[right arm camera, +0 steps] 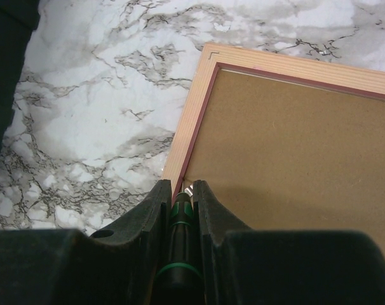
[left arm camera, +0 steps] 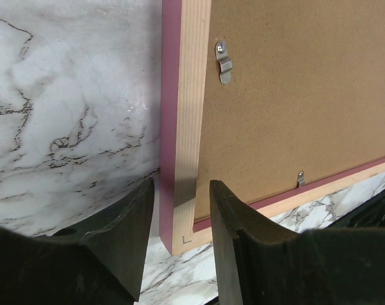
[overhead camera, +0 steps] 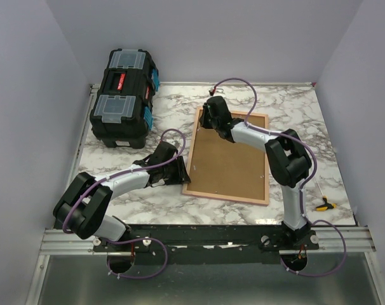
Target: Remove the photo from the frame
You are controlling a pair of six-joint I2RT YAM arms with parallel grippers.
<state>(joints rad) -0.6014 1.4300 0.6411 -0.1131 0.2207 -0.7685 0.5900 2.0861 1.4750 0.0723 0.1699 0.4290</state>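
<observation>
Far left corner of the surface (overhead camera: 294, 114): a black toolbox (overhead camera: 124, 96) with blue latches, long side along the left edge, close to the grey wall (overhead camera: 27, 95).

Toward the near edge from it, your left gripper (left arm camera: 182, 185) sits at the frame (overhead camera: 224, 194), by its near left corner. The jaws stand partly apart with the left rail between them. One finger (left arm camera: 132, 216) is outside the pink side face, the other over the wood back. You cannot tell whether the pads press the rail.

Middle of the surface: the frame lies flat, cork-brown back (overhead camera: 227, 166) up, front face down and out of sight, long sides running near to far. Several metal clips (left arm camera: 224, 62) sit on the back beside the rails. Bare marble separates the left rail from the toolbox.

Your right gripper (right arm camera: 182, 185) is over the left rail, just short of the frame's far left corner. Its jaws are narrow and closed on a green-and-black tool (right arm camera: 180, 219), whose tip meets the rail's inner edge. The right arm (overhead camera: 272, 143) crosses above the far right part of the frame.

Between the right rail and the right edge you have open marble, with one small yellow-handled tool (overhead camera: 324, 204) lying near that edge.
</observation>
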